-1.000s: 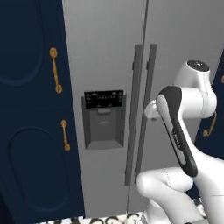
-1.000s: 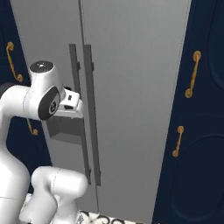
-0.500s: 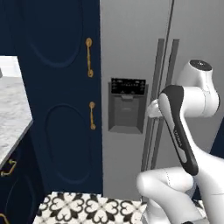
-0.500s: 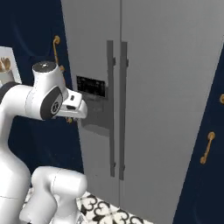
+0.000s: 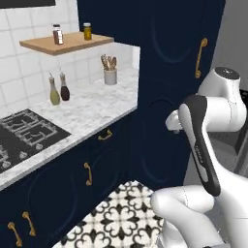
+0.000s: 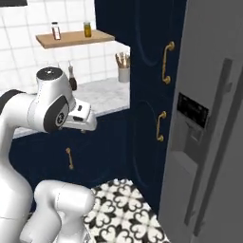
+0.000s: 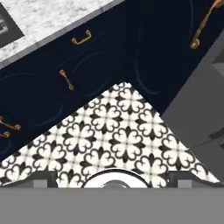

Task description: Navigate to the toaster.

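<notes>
Arm: the white arm (image 5: 203,145) is folded upright over its base, hand aimed down at the patterned floor tiles (image 7: 118,135).
Claw: fingertips barely show at the bottom of the hand view; I cannot tell how wide it is.
Toaster: I cannot find it on the visible counter.
Counter: marble counter (image 5: 92,104) ending against tall navy cabinets (image 5: 169,72).
Counter's back corner: a utensil crock (image 5: 110,75).
Near the wall: two bottles (image 5: 58,89), just beside the black cooktop (image 5: 24,138).
Shelf: a wooden shelf (image 5: 68,43) carrying two jars.
Right side: grey fridge (image 6: 209,133) beside the navy cabinets.
</notes>
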### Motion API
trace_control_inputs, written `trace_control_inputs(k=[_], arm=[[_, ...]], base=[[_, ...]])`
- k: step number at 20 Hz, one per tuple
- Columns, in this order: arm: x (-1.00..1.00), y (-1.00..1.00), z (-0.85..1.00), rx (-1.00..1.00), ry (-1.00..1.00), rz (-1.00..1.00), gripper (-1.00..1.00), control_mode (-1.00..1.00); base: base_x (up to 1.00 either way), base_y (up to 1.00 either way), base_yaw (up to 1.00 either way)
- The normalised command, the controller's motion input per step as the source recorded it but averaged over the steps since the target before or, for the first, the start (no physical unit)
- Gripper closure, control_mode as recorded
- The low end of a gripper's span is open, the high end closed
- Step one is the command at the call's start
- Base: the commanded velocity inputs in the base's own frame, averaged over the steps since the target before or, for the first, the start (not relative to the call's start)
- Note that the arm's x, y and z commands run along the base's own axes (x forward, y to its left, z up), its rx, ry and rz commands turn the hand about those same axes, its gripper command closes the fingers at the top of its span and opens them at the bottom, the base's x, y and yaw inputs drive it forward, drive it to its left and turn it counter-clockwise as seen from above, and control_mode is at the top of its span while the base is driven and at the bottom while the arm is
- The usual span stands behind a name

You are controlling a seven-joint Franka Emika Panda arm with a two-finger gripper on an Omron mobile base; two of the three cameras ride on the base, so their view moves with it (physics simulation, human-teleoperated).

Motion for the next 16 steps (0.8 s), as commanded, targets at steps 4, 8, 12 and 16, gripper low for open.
trace_control_inputs(k=[4, 8, 12, 16], arm=[[0.0, 0.0, 0.0, 0.0, 0.0, 0.0, -1.0, 1.0], [0.0, 0.0, 0.0, 0.0, 0.0, 0.0, -1.0, 1.0], [0.0, 0.0, 0.0, 0.0, 0.0, 0.0, -1.0, 1.0], [0.0, 0.0, 0.0, 0.0, 0.0, 0.0, -1.0, 1.0]], base=[[0.02, 0.0, 0.93], [0.02, 0.0, 0.95], [0.0, 0.0, 0.95], [0.0, 0.0, 0.93]])
